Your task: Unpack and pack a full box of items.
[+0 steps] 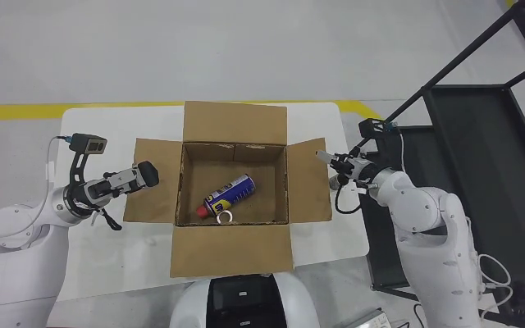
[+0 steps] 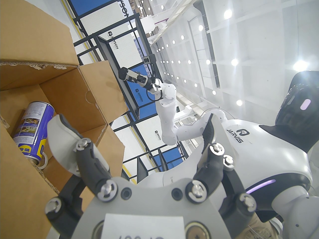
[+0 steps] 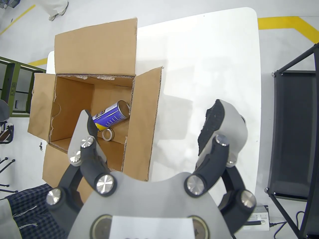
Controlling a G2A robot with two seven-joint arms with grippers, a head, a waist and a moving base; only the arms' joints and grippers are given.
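Nearest to the lens of the left wrist view, the left gripper [image 2: 134,130] is seen with its fingers spread wide and nothing held between them. It is held at the outer side of the cardboard box [image 1: 234,119], by the left flap, and is pointed across the opening toward the other arm. The right gripper [image 3: 150,113] is likewise spread and empty. It is held at the outer edge of the right flap, above the white table [image 1: 90,131]. Both are judged to be kept clear of the opening so that the inside can be reached from above by either one.

All four flaps are folded outward, so the interior is left exposed. A blue spray can [image 1: 230,195] is laid on its side on the box floor, set diagonally, with its red cap toward the near left corner. A small roll of tape [image 3: 108,134] is set just beside the can; whether the two touch cannot be told. Both items are placed well apart from either gripper and roughly midway between them, with the can's cap end somewhat nearer the left one. Unpacking is judged unfinished, since these two things are left inside. A black rack [image 1: 476,123] is stood beside the table on the right.
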